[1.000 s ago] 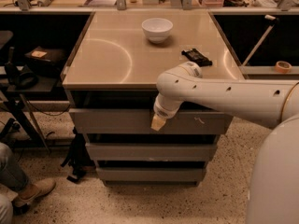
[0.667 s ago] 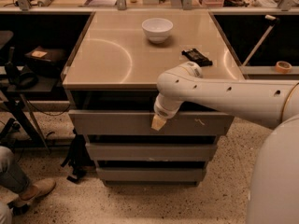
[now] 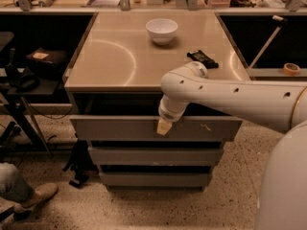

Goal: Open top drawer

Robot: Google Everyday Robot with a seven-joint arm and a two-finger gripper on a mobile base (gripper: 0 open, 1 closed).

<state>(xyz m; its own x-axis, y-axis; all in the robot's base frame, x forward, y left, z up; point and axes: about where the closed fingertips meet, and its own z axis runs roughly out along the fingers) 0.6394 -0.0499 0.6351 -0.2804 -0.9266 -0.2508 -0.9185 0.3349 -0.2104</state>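
Where the arm point(image 3: 230, 97) bends down at centre frame, you see the gripper point(image 3: 164, 127) at the upper edge of the top drawer point(image 3: 120, 128); you cannot tell whether it grips anything. That drawer's front stands forward of the two lower drawers point(image 3: 153, 156), below the table point(image 3: 110, 56).

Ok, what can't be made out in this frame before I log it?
Camera view, the only view:
Inside of the top drawer: shadowed under the table top.
Gripper, at that drawer's front near its upper edge: contact hidden by the wrist.
Black object on the table: too small to identify.
Person at lower left: cut off by the edge.
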